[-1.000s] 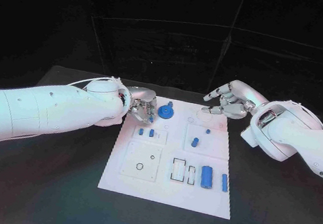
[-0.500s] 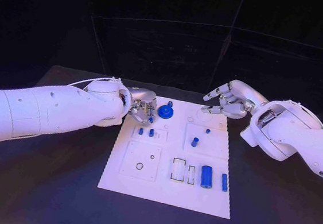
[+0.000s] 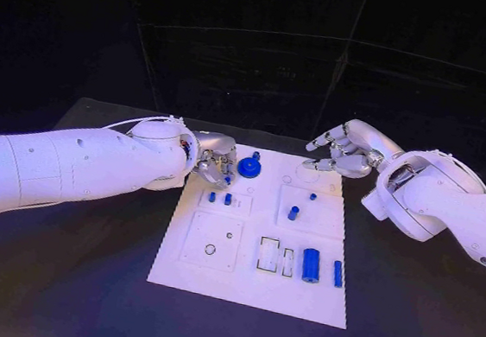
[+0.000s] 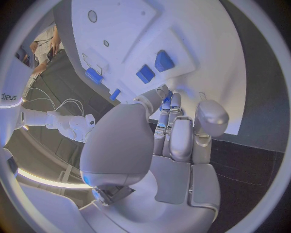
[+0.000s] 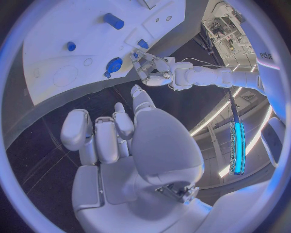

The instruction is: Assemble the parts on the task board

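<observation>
The white task board point(image 3: 251, 288) lies in the middle of the table. My left hand point(image 3: 212, 166) hovers at the board's far left corner, next to a round blue part point(image 3: 248, 168). Its fingers are curled, and in the left wrist view its fingertips point(image 4: 172, 103) pinch a small blue part point(image 4: 166, 100). Two small blue parts point(image 3: 219, 199) stand just in front of that hand. My right hand point(image 3: 344, 155) hangs over the far right corner with loosely bent fingers, holding nothing. A blue peg point(image 3: 292, 214), a blue cylinder point(image 3: 311, 266) and a thin blue bar point(image 3: 338, 274) sit on the board's right half.
The board carries a raised plate with holes point(image 3: 213, 242) at its near left and rectangular slots point(image 3: 269, 255) beside the cylinder. Black table point(image 3: 73, 280) surrounds the board on all sides. The right wrist view shows the board point(image 5: 55, 34) and my left hand point(image 5: 152, 70) beyond it.
</observation>
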Motion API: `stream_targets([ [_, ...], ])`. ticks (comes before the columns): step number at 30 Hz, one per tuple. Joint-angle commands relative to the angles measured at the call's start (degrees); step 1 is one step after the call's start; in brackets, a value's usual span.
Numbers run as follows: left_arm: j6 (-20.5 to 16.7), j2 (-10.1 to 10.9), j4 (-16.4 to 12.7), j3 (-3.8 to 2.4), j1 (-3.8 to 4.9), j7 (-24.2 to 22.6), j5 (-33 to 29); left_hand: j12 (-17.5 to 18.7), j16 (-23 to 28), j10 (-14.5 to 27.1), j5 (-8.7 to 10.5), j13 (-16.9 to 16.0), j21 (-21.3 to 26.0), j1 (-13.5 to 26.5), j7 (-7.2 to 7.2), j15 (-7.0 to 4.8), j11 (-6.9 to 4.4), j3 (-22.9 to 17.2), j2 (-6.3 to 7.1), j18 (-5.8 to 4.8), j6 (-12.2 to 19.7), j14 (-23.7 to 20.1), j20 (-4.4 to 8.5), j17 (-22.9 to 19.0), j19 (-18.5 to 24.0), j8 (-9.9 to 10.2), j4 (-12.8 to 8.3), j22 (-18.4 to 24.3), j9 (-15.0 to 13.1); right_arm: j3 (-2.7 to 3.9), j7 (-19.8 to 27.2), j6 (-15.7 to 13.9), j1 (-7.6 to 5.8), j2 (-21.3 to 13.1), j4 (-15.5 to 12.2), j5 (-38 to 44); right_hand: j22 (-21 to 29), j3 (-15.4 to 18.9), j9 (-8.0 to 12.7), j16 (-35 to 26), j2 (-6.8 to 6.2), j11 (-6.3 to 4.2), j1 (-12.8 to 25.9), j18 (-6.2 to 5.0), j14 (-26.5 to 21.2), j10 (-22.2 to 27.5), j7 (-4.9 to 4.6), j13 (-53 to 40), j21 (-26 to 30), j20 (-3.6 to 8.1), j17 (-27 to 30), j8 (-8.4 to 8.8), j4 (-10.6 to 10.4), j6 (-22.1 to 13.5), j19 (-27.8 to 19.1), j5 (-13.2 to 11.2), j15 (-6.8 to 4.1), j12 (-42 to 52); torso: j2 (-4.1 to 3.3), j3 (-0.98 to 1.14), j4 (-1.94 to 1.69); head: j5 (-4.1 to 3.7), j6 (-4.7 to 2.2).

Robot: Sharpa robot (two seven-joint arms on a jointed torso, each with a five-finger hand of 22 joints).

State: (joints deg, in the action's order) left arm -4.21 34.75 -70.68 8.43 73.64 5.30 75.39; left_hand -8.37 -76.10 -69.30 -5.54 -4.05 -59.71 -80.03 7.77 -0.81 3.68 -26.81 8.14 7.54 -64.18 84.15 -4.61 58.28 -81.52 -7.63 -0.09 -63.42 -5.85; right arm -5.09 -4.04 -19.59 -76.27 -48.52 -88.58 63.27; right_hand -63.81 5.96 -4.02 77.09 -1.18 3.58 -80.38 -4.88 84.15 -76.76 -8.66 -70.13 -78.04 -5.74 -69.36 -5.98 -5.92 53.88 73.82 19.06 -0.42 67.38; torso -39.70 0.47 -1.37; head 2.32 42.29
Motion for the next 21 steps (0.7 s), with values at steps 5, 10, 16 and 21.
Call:
stream_targets([
  [5, 0.39, -0.22, 0.06, -0.02, 0.02, 0.18, 0.13, 1.04, 0.37, 0.35, 0.24, 0.04, -0.15, 1.39, 0.49, 0.05, 0.56, 0.41, 0.68, -1.02, 1.43, 0.41, -0.20, -0.47, 0.06, 1.23, -0.19, -0.12, 0.61, 0.04, 0.04, 0.25, -0.11, -0.07, -0.20, 0.31, 0.18, 0.33, -0.03, -0.32, 0.34, -0.06, -0.31, -0.68, 1.38, 0.61, 0.05, 0.21, 0.38, 0.13, 0.21, -0.24, -0.09, 0.54, -0.42, 0.19, -0.35, -0.38, -0.01, 0.01, 0.00, -0.09, 0.06],
  [10, 0.63, -0.28, 0.12, -0.02, 0.02, 0.34, 0.13, 1.37, 0.42, 0.62, 0.19, 0.05, 0.03, 1.77, 0.68, 0.19, 0.74, 0.64, 1.02, -0.99, 1.80, 0.33, -0.32, -0.76, 0.16, 1.60, -0.20, -0.04, 0.80, 0.04, 0.01, 0.29, -0.11, -0.09, -0.23, 0.32, 0.18, 0.33, -0.03, -0.32, 0.34, -0.06, -0.31, -0.68, 1.38, 0.61, 0.05, 0.22, 0.38, 0.13, 0.21, -0.24, -0.09, 0.54, -0.42, 0.19, -0.35, -0.38, 0.00, 0.03, -0.03, -0.14, 0.12],
  [16, 0.92, -0.30, 0.24, -0.01, 0.02, 0.56, 0.13, 1.69, 0.44, 0.93, 0.14, 0.07, 0.10, 2.04, 0.82, 0.32, 0.90, 0.83, 1.29, -0.99, 2.14, 0.28, -0.43, -0.96, 0.22, 1.92, -0.22, -0.04, 0.97, 0.04, 0.01, 0.30, -0.11, -0.14, -0.28, 0.32, 0.18, 0.33, -0.03, -0.32, 0.34, -0.06, -0.31, -0.68, 1.38, 0.61, 0.05, 0.22, 0.38, 0.13, 0.21, -0.24, -0.09, 0.54, -0.42, 0.19, -0.35, -0.38, 0.01, -0.01, -0.02, -0.14, 0.09],
  [21, 0.86, -0.31, 0.28, -0.01, 0.02, 0.61, 0.13, 2.09, 0.44, 1.37, 0.12, 0.08, 0.28, 2.32, 0.96, 0.47, 1.09, 1.04, 1.57, -0.96, 2.85, 0.22, -0.57, -1.17, 0.31, 2.49, -0.25, 0.03, 1.25, 0.04, -0.01, 0.30, -0.11, -0.17, -0.30, 0.33, 0.18, 0.33, -0.03, -0.32, 0.34, -0.06, -0.31, -0.68, 1.38, 0.61, 0.05, 0.22, 0.38, 0.13, 0.21, -0.24, -0.09, 0.54, -0.42, 0.19, -0.35, -0.38, -0.02, 0.01, -0.01, -0.10, 0.08],
])
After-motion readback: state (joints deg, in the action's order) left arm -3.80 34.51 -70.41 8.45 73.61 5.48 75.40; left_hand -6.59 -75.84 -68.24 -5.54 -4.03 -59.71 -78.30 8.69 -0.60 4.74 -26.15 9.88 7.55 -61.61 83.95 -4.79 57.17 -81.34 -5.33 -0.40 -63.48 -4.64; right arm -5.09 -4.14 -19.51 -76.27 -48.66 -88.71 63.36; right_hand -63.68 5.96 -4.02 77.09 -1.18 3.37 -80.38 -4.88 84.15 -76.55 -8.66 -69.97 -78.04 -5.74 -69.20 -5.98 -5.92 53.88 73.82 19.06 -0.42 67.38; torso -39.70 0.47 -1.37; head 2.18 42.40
